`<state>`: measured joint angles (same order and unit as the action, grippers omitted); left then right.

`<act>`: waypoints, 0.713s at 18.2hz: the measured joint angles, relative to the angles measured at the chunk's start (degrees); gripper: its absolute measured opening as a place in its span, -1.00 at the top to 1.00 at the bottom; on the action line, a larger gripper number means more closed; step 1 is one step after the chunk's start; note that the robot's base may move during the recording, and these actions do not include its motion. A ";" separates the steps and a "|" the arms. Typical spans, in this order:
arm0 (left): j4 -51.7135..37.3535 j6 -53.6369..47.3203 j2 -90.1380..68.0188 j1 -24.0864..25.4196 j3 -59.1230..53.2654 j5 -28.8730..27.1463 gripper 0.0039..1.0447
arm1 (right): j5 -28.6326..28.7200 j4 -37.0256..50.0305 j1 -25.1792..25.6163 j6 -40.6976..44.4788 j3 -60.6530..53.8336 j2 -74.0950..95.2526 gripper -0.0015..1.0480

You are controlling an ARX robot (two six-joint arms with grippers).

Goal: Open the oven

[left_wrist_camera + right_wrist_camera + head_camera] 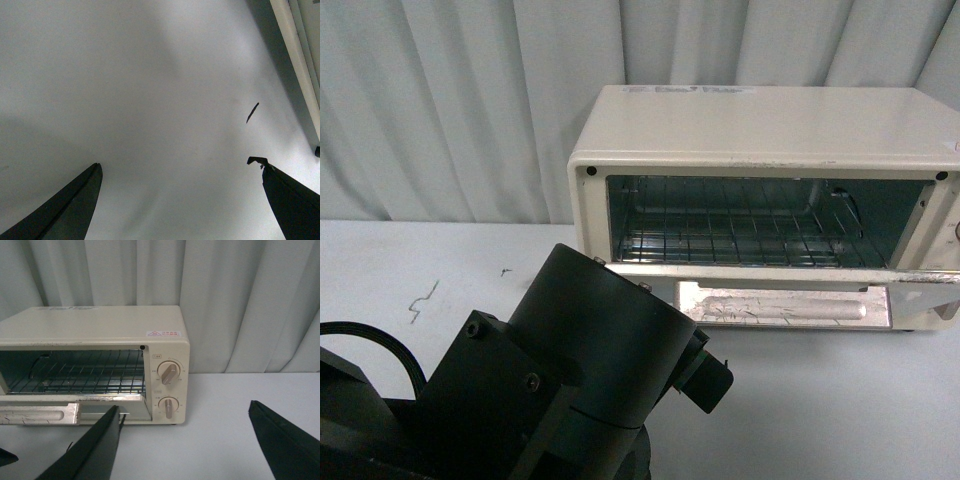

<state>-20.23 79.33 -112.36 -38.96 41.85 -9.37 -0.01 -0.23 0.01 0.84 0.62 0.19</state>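
The cream-white oven (pixel 760 120) stands at the back right of the table. Its drop-down door (pixel 790 305) lies folded down flat, and the wire rack (pixel 740 225) shows inside. The right wrist view shows the oven (pixel 100 327) from the front, with its lowered door (pixel 40 413) and two round knobs (pixel 169 373). My right gripper (pixel 185 410) is open and empty, a short way in front of the knob side and touching nothing. My left gripper (pixel 180 167) is open over bare table, with the oven's edge (pixel 300 55) off to one side. The left arm (pixel 570 380) fills the near foreground.
A pale pleated curtain (pixel 450 100) hangs close behind the oven. The white table (pixel 820 410) stretches in front of it and to its left. Small dark marks (pixel 423 300) lie on the table at the left, and another mark (pixel 252 112) is near my left gripper.
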 joint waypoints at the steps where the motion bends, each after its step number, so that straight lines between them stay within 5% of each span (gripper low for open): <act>1: 0.00 0.00 0.00 0.00 0.00 0.00 -0.87 | 0.00 0.00 0.00 0.02 0.00 0.00 -0.62; 3: 0.00 0.00 0.00 0.00 0.00 -0.02 -0.87 | 0.00 0.00 0.00 0.00 0.00 0.00 -0.90; 8: 0.00 0.00 0.00 0.00 0.00 0.00 -0.87 | 0.00 0.00 0.00 0.00 0.00 0.00 -0.87; 11: -26.01 -3.50 -4.76 -0.70 -7.48 -8.76 -0.87 | -0.02 0.00 0.00 0.00 0.00 0.00 -0.87; 13: -31.74 -5.38 -3.37 -0.59 -7.26 -8.83 -0.87 | 0.02 0.02 0.00 0.00 0.00 0.00 -0.87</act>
<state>-51.96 73.95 -115.72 -39.55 34.59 -18.20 0.01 -0.21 0.01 0.84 0.62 0.19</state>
